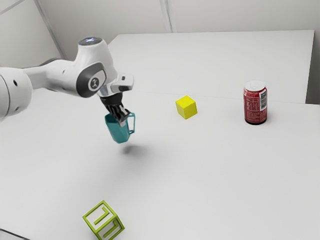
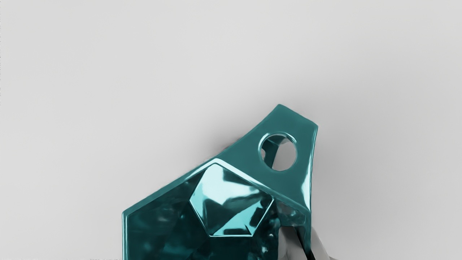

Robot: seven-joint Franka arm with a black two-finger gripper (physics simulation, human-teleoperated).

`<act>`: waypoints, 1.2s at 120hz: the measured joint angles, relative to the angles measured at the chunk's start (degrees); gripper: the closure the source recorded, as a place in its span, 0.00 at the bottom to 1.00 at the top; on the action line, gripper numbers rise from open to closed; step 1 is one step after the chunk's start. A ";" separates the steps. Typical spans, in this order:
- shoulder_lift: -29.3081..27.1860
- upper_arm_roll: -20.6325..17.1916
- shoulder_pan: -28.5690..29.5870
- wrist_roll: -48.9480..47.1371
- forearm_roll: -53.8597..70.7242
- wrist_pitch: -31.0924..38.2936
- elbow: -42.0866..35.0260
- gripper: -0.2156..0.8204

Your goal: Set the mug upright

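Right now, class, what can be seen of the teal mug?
The mug is glossy, perhaps glazed or plastic, with flat-faced sides, an angular rim, a six-sided floor inside and a looped handle pierced by a round hole on top. Mouth up but slightly tilted, it hangs above the table. The gripper pinches its wall, one finger inside, one outside.

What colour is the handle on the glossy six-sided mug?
Teal handle; clearest in the wrist view.

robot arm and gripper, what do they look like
The arm is white with smooth, rounded segments, a dark grey band around one joint, a round emblem there and a dark round cap above. The gripper is black with light grey patches.
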 joint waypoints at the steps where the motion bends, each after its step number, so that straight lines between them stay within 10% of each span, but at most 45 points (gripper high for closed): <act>1: 0.10 0.01 0.09 -0.14 0.01 0.05 0.00 0.97; 144: 5.13 -0.30 -1.52 -11.08 0.16 8.10 -1.70 0.96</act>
